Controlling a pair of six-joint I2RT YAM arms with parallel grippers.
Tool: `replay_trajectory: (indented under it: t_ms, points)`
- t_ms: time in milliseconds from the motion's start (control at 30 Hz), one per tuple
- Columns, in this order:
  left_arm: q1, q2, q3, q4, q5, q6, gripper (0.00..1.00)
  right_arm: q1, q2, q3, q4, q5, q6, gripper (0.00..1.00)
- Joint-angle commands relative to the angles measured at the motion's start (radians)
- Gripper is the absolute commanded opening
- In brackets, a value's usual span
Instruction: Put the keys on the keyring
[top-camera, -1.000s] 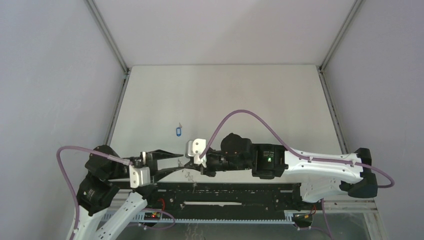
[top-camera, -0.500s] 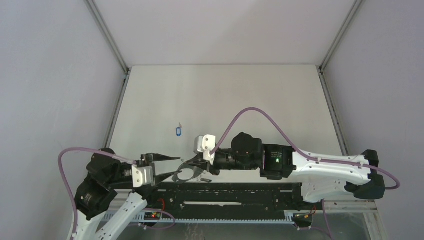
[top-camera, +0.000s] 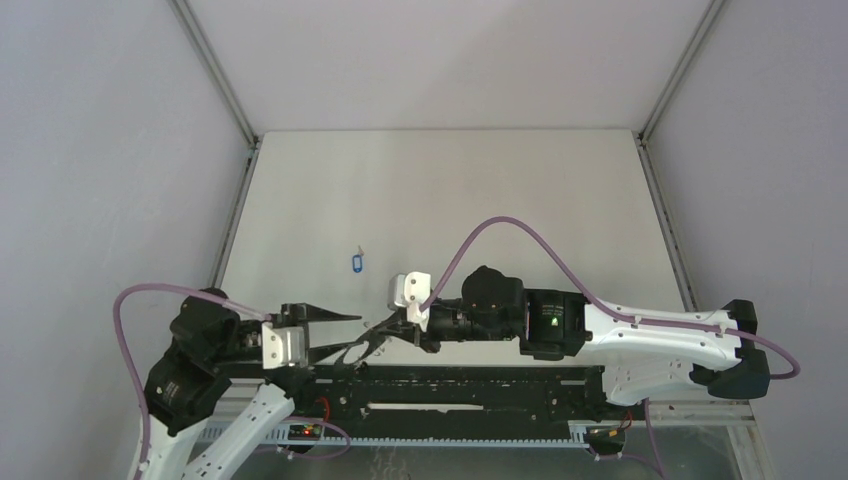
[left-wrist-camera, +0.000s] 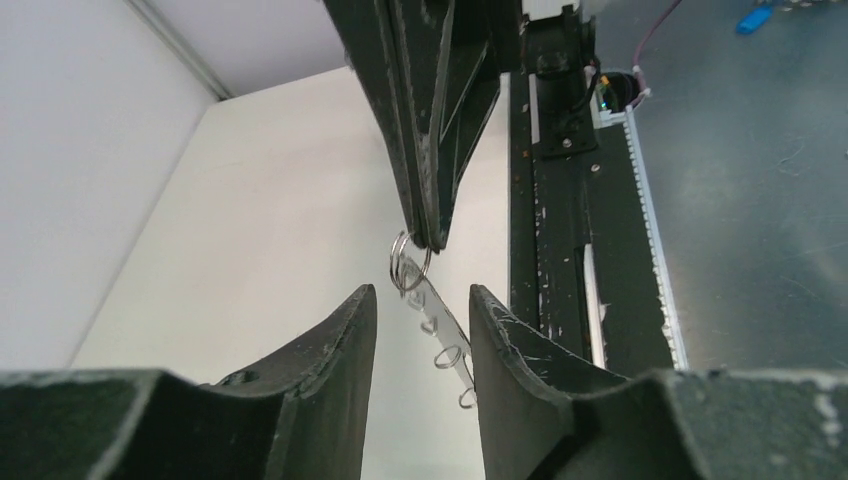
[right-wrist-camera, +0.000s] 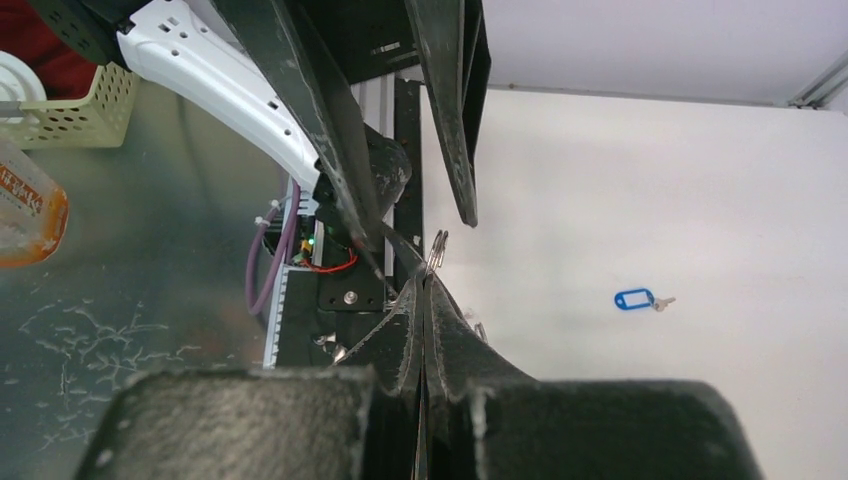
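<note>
Both arms (top-camera: 215, 350) (top-camera: 650, 335) lie level, left gripper (left-wrist-camera: 420, 295) straddling keyring (left-wrist-camera: 430, 305).

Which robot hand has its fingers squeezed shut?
The right gripper: its fingers are pinched shut on the keyring. The left gripper has its fingers apart, and the keyring shows between them.

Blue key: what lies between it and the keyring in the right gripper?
Nothing. In the right wrist view, only bare white table separates the blue key from the keyring pinched in the right gripper.
</note>
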Motion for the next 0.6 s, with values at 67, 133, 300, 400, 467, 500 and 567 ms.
replay_trajectory:
  t_ms: [67,133,300,400,467,500,567]
  points:
    - [0.004,0.061,0.151,-0.102,0.091,0.026,0.45,-0.001,-0.032,0.006,0.039,-0.040,0.001,0.00]
    - [0.005,0.082,0.189,-0.152,0.095,0.065,0.46,-0.003,-0.032,0.006,0.038,-0.052,0.000,0.00]
    - [0.005,0.102,0.194,-0.216,0.014,0.173,0.41,-0.007,-0.038,0.007,0.042,-0.071,0.000,0.00]
    - [0.005,0.105,0.156,-0.217,-0.017,0.180,0.39,-0.008,-0.040,0.006,0.047,-0.075,0.004,0.00]
    - [0.005,0.103,0.136,-0.204,-0.013,0.151,0.38,-0.008,-0.042,0.007,0.049,-0.078,0.004,0.00]
    - [0.005,0.103,0.126,-0.188,-0.011,0.126,0.38,-0.008,-0.042,0.006,0.051,-0.079,0.006,0.00]
    - [0.005,0.097,0.106,-0.133,-0.012,0.066,0.38,-0.007,-0.041,0.007,0.054,-0.083,0.006,0.00]
